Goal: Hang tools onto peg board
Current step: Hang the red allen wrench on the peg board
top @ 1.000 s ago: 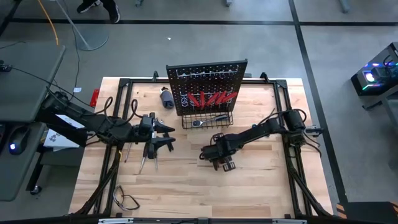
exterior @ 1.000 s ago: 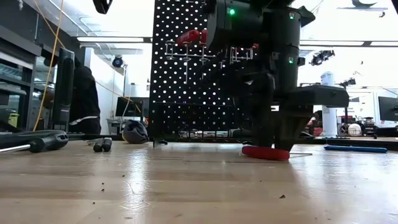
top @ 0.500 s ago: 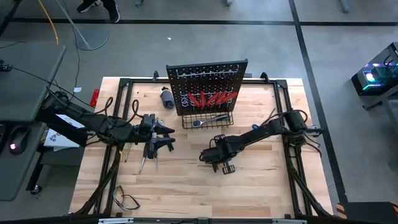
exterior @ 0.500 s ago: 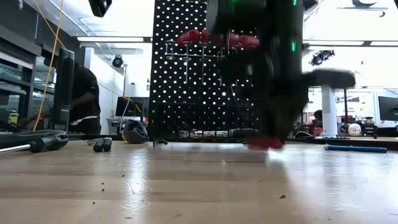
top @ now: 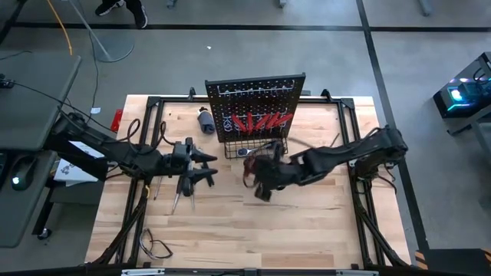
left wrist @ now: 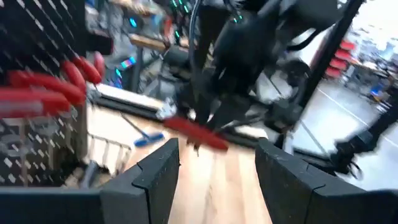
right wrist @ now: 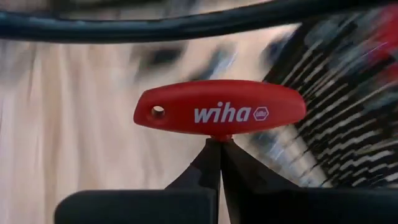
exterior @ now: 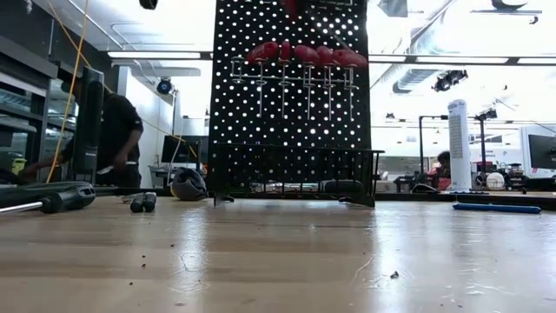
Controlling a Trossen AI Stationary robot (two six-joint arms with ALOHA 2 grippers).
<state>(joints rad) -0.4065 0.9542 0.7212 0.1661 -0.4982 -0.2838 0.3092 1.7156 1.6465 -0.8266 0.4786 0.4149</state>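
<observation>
The black peg board (top: 257,98) stands upright at the table's far middle, with several red-handled tools (exterior: 304,54) hanging on it. A wire basket (top: 257,146) sits at its base. My right gripper (right wrist: 219,146) is shut on a red T-handled tool (right wrist: 219,106), raised above the table in front of the basket (top: 257,180). The same tool (left wrist: 196,132) shows in the left wrist view. My left gripper (left wrist: 217,163) hovers open at the table's left middle (top: 205,169), pointing level toward the right arm, with nothing between its fingers. My right gripper pinches the tool's thin shaft (right wrist: 219,138) right under the red cross handle, between the free ends of its two fingers (right wrist: 199,169). The fingers slant downward. The handle lies crosswise just past the fingertips, and the tool is lifted clear of the table.
Black-handled screwdrivers (top: 182,198) lie on the table under the left arm, one at the left (exterior: 52,198) in the low view. A blue T-shaped tool (exterior: 499,208) lies near the right edge. A silver tool (top: 249,150) rests in the basket. A cable loop (top: 157,247) lies front left. A person (exterior: 117,139) stands behind.
My right gripper has taken hold of the red T-handled tool lying on the table and risen quickly with it. It rolled its wrist and shifted slightly toward the peg board. It has left the low view through the top, and the tool is now clear of the wood.
</observation>
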